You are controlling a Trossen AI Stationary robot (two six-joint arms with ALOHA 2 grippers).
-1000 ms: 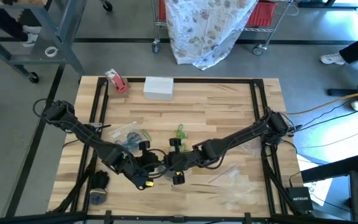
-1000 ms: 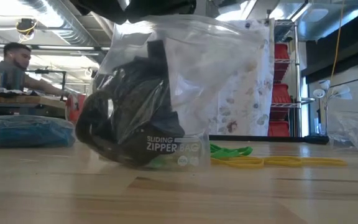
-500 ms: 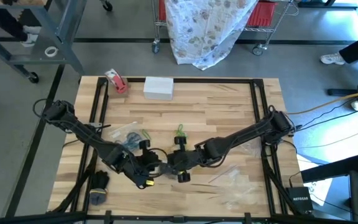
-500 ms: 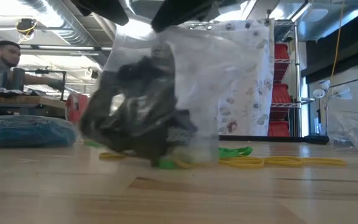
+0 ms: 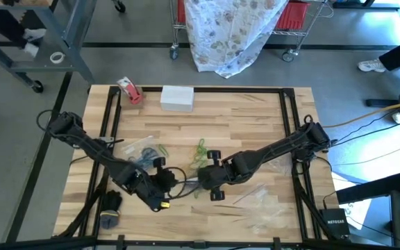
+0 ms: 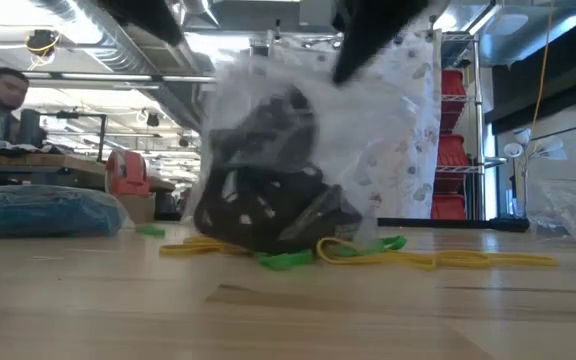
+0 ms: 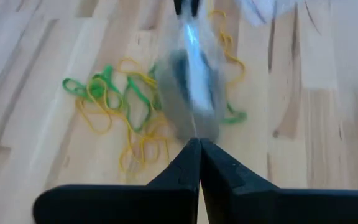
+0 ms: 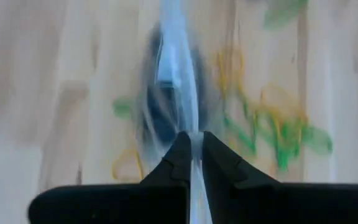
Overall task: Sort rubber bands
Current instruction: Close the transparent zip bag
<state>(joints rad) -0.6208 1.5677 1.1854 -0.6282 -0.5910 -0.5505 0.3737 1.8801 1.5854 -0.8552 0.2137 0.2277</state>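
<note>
I've got the clear zipper bag [image 6: 298, 170] hanging between my two arms over the middle of the wooden table [image 5: 255, 114], its bottom just brushing the boards. Right gripper [image 8: 190, 144] is pinched closed on the bag's top edge, film running straight through its fingertips in the right wrist view. Left gripper [image 7: 199, 149] is closed tight too, its tips meeting right at the bag's edge, though I can't say for sure from here that it has film between them.

Inside the bag sits a dark clump of something black, sagging to the bottom. That load is light but shifty, so I'd judge the bag will swing and slump with any quick move.

Under and around the bag lie the loose rubber bands [image 7: 114, 109], green and yellow, tangled flat on the wood. More green ones [image 5: 200, 147] lie just beyond the bag, toward the white box [image 5: 177, 98] at the far side. These loops are thin, floppy, weightless, and hooked into each other, so pull one and I expect neighbours to drag along. Best hold, I reckon, is a pinch on a raised strand at the tangle's edge, lifting slowly so it peels free
</note>
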